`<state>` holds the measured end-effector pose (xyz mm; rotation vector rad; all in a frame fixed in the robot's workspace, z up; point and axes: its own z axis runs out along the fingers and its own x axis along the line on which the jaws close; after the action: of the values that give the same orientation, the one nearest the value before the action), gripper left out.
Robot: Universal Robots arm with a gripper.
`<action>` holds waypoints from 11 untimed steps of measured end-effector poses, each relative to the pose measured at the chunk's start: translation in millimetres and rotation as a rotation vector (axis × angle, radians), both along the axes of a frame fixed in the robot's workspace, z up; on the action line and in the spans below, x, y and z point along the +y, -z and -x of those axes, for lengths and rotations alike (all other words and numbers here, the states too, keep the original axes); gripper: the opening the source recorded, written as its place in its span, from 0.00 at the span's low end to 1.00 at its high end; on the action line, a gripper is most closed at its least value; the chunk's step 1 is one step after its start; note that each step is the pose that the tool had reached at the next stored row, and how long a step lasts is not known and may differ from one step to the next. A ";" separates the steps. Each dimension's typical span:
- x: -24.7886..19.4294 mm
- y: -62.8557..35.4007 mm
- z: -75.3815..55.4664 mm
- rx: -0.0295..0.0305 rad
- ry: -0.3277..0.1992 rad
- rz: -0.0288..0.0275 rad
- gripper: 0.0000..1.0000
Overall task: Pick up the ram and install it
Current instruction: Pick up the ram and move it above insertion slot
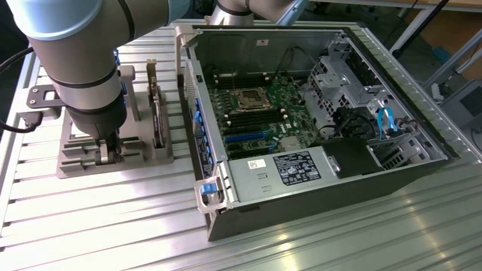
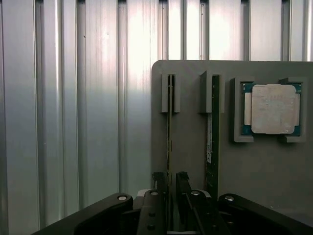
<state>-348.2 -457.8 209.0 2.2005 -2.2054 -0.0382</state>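
Here our claw (image 2: 170,177) sits loose around the ram (image 2: 169,122), a gap beside it, not pinching | ram stands on edge in the grey holder (image 2: 190,161) slots so we can reach both sides | its end hides behind the claw | twin stick (image 2: 213,147) waits in the next slots.

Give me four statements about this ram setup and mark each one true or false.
1. The computer case lies open, its motherboard showing. True.
2. Two ram sticks stand on edge in the gray holder. True.
3. The processor chip lies inside the computer case. False: it sits in a recess of the holder.
4. The gripper hangs over the computer case. False: it is down at the holder, in line with one ram stick.
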 end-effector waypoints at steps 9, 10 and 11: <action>-0.1 0.0 0.0 0.0001 0.000 0.0000 0.24; -0.1 0.0 0.0 0.0001 0.000 0.0001 0.25; -0.1 0.0 0.0 0.0000 0.000 0.0000 0.25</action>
<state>-348.3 -457.8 209.0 2.2005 -2.2053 -0.0382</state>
